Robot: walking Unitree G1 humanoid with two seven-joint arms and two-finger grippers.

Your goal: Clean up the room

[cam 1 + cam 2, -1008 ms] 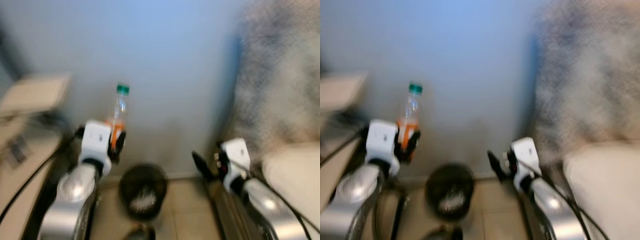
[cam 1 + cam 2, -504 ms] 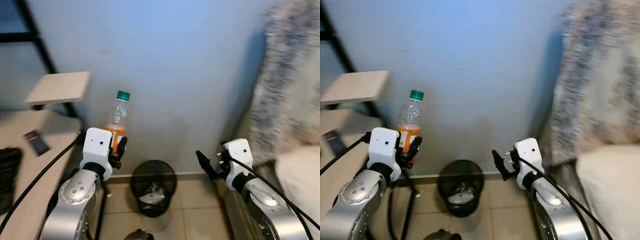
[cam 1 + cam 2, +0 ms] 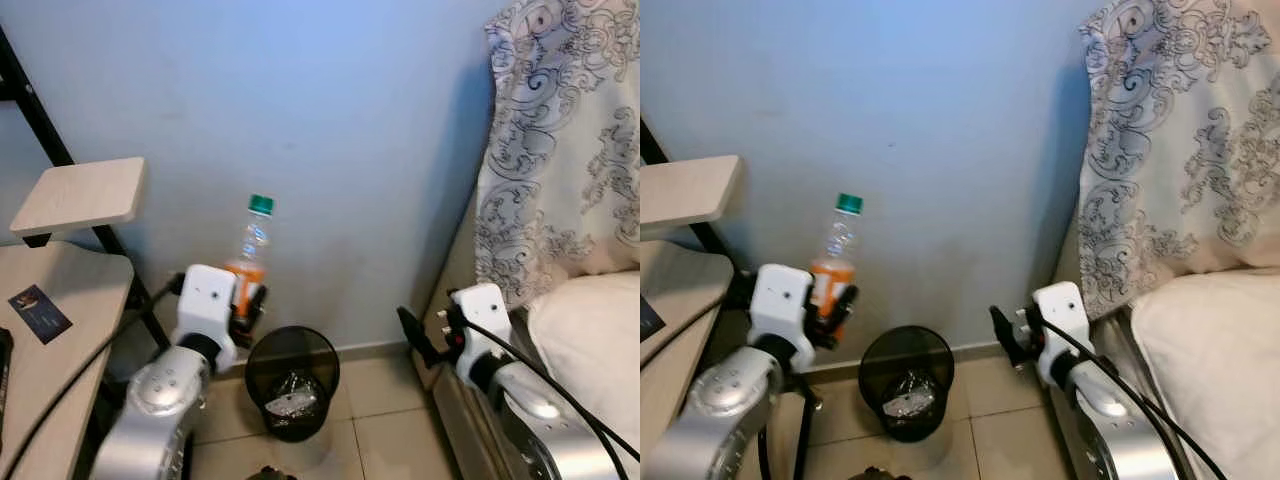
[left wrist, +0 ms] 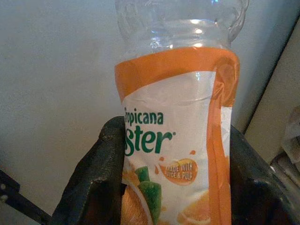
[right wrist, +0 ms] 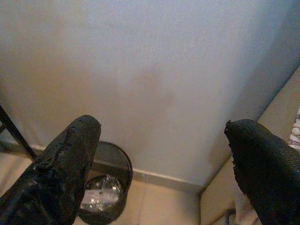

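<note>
Carrying step: left gripper (image 3: 247, 305) clenched around upright juice bottle (image 3: 251, 255), near black bin (image 3: 292, 380). Right gripper (image 5: 159, 154) spread, empty. Next, probably: over the bin, then release.

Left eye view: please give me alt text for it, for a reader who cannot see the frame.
The left gripper holds an upright plastic bottle with an orange label and green cap above a black mesh wastebasket standing against a blue wall. The right gripper hangs open beside a bed with a patterned curtain.

Orange-labelled bottle (image 4: 176, 140) clamped upright between black fingers (image 4: 96, 178).
</note>
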